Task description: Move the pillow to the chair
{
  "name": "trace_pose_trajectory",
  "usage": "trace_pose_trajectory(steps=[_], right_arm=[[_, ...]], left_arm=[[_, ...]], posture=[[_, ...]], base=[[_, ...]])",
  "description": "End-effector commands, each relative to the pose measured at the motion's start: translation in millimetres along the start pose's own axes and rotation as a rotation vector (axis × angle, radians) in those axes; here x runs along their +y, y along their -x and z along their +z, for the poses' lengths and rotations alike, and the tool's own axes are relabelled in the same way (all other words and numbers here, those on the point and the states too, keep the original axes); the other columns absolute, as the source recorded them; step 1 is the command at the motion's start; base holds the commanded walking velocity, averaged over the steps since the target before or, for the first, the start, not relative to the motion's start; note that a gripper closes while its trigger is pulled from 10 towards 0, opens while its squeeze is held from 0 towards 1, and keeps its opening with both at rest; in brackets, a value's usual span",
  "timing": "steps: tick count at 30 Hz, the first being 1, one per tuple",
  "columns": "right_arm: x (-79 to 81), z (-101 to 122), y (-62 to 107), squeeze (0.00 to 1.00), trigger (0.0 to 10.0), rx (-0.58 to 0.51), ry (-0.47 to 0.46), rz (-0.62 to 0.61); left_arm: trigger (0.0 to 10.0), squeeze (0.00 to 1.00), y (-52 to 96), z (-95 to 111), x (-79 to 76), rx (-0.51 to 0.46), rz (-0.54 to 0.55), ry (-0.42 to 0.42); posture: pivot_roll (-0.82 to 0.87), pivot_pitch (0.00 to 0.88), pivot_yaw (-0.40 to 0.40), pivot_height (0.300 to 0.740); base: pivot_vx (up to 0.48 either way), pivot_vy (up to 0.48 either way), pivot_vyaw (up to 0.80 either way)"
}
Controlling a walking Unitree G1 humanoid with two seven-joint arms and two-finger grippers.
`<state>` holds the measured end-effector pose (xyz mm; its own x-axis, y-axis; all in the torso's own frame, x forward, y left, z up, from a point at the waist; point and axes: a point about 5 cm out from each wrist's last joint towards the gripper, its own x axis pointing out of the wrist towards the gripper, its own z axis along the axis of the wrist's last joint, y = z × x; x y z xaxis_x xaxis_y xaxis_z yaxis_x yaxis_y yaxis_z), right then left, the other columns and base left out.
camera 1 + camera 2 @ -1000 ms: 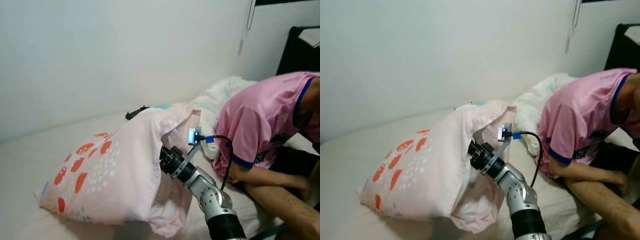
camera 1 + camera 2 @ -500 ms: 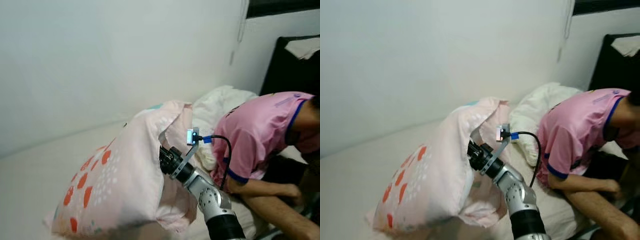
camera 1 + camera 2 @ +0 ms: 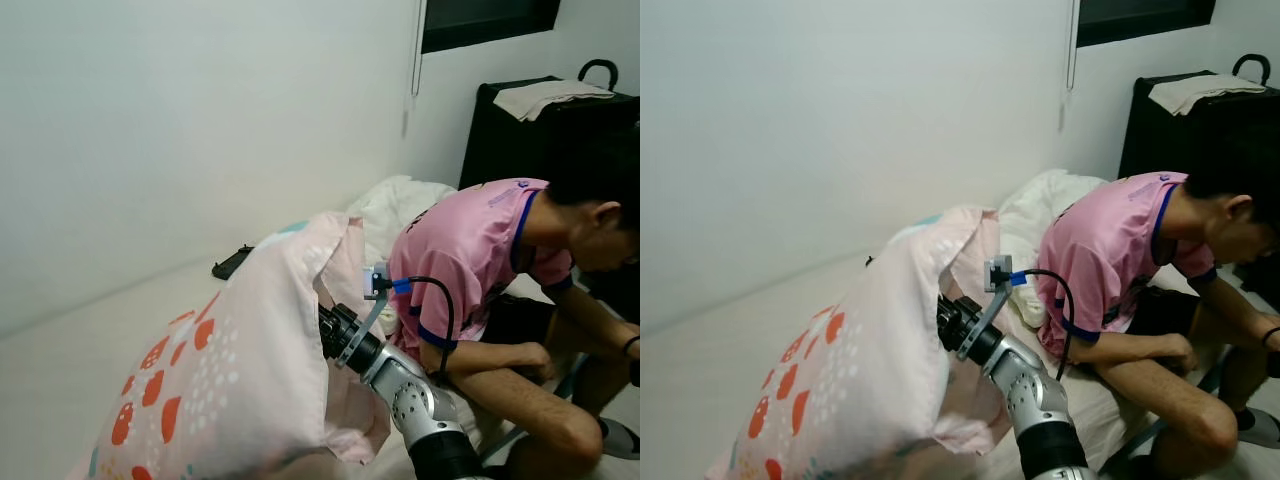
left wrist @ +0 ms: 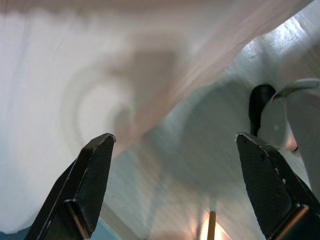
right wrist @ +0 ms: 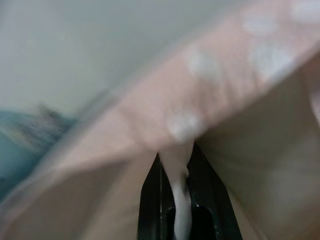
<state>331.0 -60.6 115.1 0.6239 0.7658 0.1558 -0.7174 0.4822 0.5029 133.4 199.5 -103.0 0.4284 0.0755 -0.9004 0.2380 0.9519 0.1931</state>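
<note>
Right, the pillow (image 3: 230, 380) is up off the bed (image 3: 90, 330), hanging in the air at the robot's front left, its pink case with the red blotches facing the camera. The right pincer (image 5: 182, 200) has it by the open end of the case, 2 black fingers (image 5: 150, 200) pinched tight on a fold of white fabric that runs straight down between them. That grip on the loose hem looks like the reason the pillow droops the way it does: the stuffed bulk sags low and to the left, while the slack flap bunches around the wrist just beside the silver forearm (image 3: 410, 400).

The left pincer (image 4: 175, 190) is spread wide, holding nothing, and points down over the edge of the bed with pale fabric and the floor below it. It looks idle there, off to the side, and it is not touching the pillow as far as I can tell.

A person in a pink shirt (image 3: 470, 250) sits on the bed edge to the right, head bowed, very close to the right arm's cable. Beyond them a white bundle of bedding (image 3: 390, 200) lies against the wall, and a small dark object (image 3: 232, 263) rests on the mattress behind the pillow.

Judging it, the lift is made; the carry to the chair is not yet done.
</note>
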Motion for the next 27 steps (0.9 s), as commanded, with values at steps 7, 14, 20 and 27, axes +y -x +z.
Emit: trace_pose_trajectory(steps=[7,14,20,27], right_arm=[[-29.6,-68.8,34.9,0.0,10.0,0.327,0.026,-0.338],[-40.0,-73.1,47.3,0.0,10.0,0.371,0.027,-0.425],[-57.0,-58.1,56.0,0.0,10.0,0.328,0.065,-0.584],[-78.6,-39.5,77.3,0.0,10.0,0.265,0.081,-0.773]], left_arm=[[10.0,0.0,0.7,-5.7,-3.3,0.017,-0.001,0.017],[10.0,0.0,1.9,-13.6,-2.1,0.039,0.005,0.014],[10.0,0.0,1.4,-10.9,-1.7,0.034,0.009,0.015],[10.0,0.0,1.0,-8.3,-2.9,0.028,0.008,0.019]], posture=[[-0.03,0.015,0.004,0.74],[-0.03,0.009,-0.002,0.74],[-0.03,0.006,-0.009,0.74],[-0.02,0.009,-0.009,0.74]], base=[[0.0,0.0,0.0],[0.0,0.0,-0.69],[0.0,0.0,-0.8],[0.0,0.0,-0.8]])
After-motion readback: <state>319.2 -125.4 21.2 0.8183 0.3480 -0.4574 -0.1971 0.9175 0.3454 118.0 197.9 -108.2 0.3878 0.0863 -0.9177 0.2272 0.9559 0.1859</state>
